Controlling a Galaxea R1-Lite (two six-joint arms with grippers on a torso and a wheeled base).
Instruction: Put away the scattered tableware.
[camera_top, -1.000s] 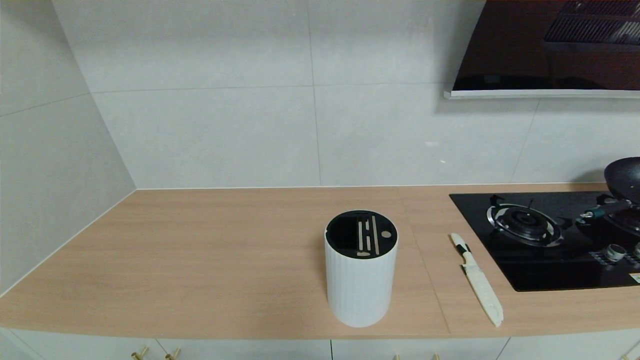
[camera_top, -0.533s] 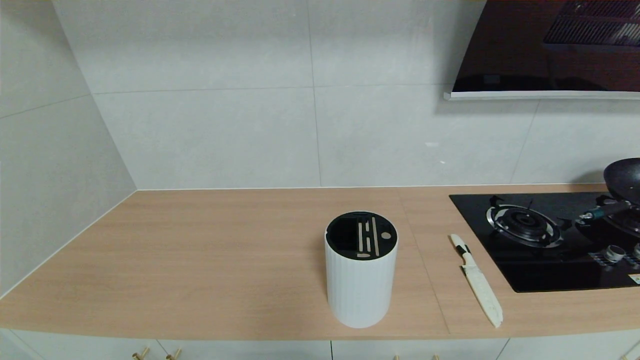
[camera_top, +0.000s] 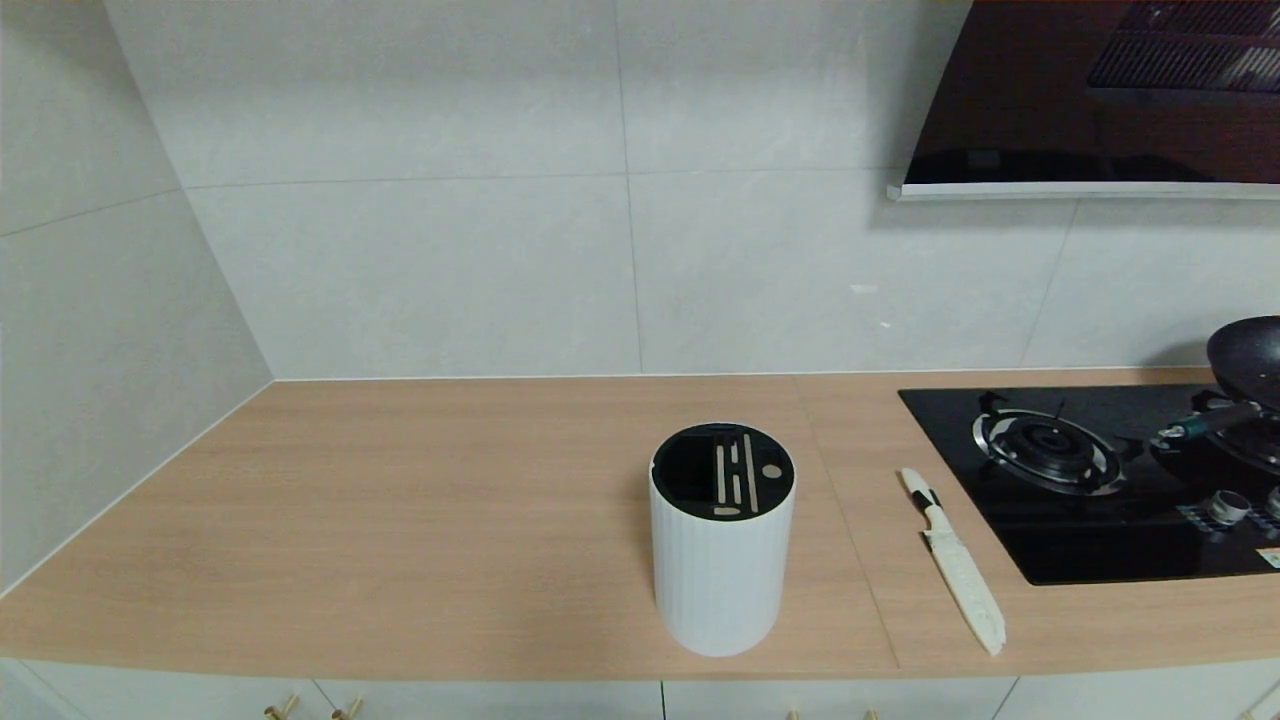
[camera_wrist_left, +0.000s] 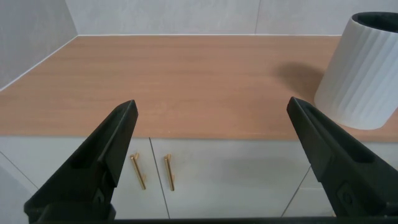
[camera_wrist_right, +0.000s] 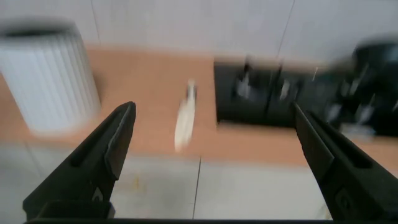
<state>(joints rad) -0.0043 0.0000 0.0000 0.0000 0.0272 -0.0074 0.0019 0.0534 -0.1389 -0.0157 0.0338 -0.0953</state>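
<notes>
A cream-coloured knife (camera_top: 955, 575) with a black band on its handle lies flat on the wooden countertop (camera_top: 400, 500), between the stove and a white ribbed cylindrical holder (camera_top: 722, 560). The holder stands upright near the front edge, and its black top has slots. My left gripper (camera_wrist_left: 211, 107) is open and empty in front of the counter's edge, with the holder (camera_wrist_left: 367, 74) off to one side. My right gripper (camera_wrist_right: 212, 112) is also open and empty, level with the counter front. Beyond its fingers lie the knife (camera_wrist_right: 185, 118) and the holder (camera_wrist_right: 50, 74).
A black gas stove (camera_top: 1090, 480) is set into the counter at the right, with a dark pan (camera_top: 1245, 355) on its far burner and a range hood (camera_top: 1100, 100) above. Tiled walls close the back and left. White cabinet doors with gold handles (camera_wrist_left: 152, 171) sit below the counter.
</notes>
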